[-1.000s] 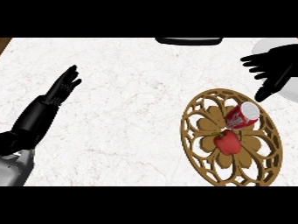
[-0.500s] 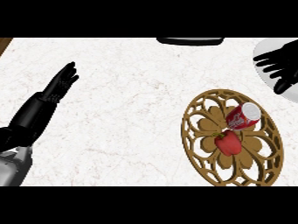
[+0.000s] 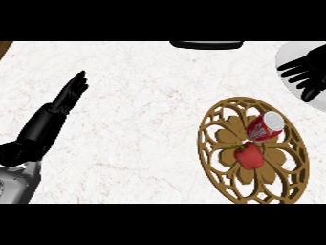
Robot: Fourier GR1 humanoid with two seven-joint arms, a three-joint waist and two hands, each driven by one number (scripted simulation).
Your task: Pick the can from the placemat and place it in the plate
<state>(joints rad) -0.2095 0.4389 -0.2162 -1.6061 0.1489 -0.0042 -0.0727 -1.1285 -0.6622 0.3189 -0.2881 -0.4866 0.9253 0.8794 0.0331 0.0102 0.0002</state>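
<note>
The can (image 3: 266, 127) is red with white lettering on its side and a pale silver end with a darker ring inside it. It stands upright on the placemat (image 3: 222, 165), not tipped over: seen from above it only looks slanted, with the silver end toward the upper right of the head view and the red body toward the lower left. It sits in the upper right part of the placemat, just above a red bell pepper (image 3: 248, 156), the two touching or nearly so; I cannot tell which.

There is one can, one pepper, one placemat and one plate. The placemat is a round, brown, openwork piece with a flower pattern cut through it, lying on the white marbled worktop (image 3: 137, 105) toward the right side.

The plate (image 3: 289, 53) is white and shows only in part at the upper right corner, apart from the placemat. The right hand (image 3: 319, 71) is over the plate, its fingers spread and pointing left and down, holding nothing; the can is well below it.

The left hand (image 3: 71, 92) lies over the left side of the worktop, fingers straight and pressed together, pointing up and to the right, well apart from the placemat. A dark object (image 3: 206, 44) shows at the worktop's far edge; what it is cannot be told
</note>
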